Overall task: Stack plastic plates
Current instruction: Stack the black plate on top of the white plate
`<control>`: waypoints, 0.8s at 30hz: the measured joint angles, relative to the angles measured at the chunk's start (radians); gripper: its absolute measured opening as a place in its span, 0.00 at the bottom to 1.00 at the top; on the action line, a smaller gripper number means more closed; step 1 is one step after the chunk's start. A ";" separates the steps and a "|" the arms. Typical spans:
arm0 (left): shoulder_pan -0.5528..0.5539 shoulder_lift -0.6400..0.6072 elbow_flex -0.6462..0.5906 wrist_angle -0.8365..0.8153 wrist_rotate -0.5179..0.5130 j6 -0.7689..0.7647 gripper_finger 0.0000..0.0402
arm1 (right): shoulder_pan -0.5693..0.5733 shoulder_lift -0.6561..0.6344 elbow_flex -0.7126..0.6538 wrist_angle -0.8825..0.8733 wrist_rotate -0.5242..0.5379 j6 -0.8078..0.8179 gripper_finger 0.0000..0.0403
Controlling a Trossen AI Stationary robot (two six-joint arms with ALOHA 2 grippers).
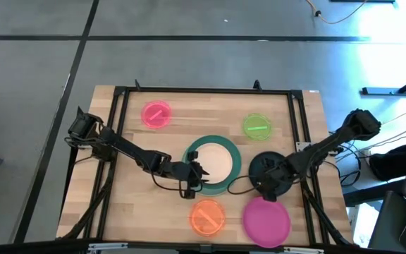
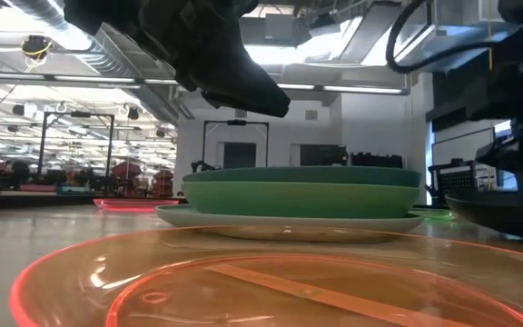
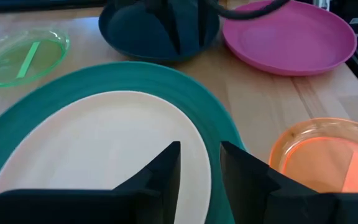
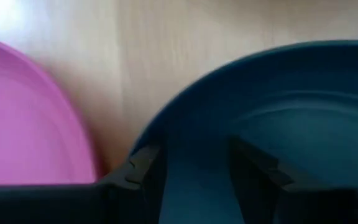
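A stack stands mid-table: the peach plate lies in the teal plate. In the low view the teal plate tops the green plate, which sits on the pale mint plate. My left gripper hovers open over the stack's near-left rim, clear of it. My right gripper is open over the blackish-green plate, which lies on the table. One finger is at the plate's rim, the other over its hollow. My right gripper comes down on the blackish-green plate's rim from above. Whether its fingers touch the plate, I cannot tell. My left gripper touches nothing.
The magenta plate lies near the table's near right corner, and the orange plate lies near the stack. The pink plate and lime plate lie toward the far edge. A black frame borders the table.
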 joint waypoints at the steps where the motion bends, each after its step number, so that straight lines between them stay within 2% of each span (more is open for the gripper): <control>1: 0.000 0.000 0.000 0.000 0.000 -0.009 0.26 | 0.000 0.011 0.000 0.000 0.004 0.000 0.39; 5: 0.000 0.000 0.000 0.000 -0.001 -0.012 0.26 | 0.001 0.034 0.003 0.006 0.046 0.000 0.38; 7: 0.000 0.000 0.000 0.000 -0.001 -0.014 0.26 | 0.000 0.036 0.003 0.004 0.054 0.000 0.35; 15: 0.001 0.000 0.000 -0.001 0.000 -0.014 0.26 | 0.000 0.036 0.003 -0.039 0.055 -0.053 0.04; 20: 0.002 0.000 0.000 0.000 -0.001 -0.013 0.26 | 0.000 0.036 0.006 -0.062 0.055 -0.055 0.05; 24: 0.002 0.000 0.000 0.000 0.000 -0.011 0.26 | 0.000 0.038 0.037 -0.148 0.054 -0.053 0.01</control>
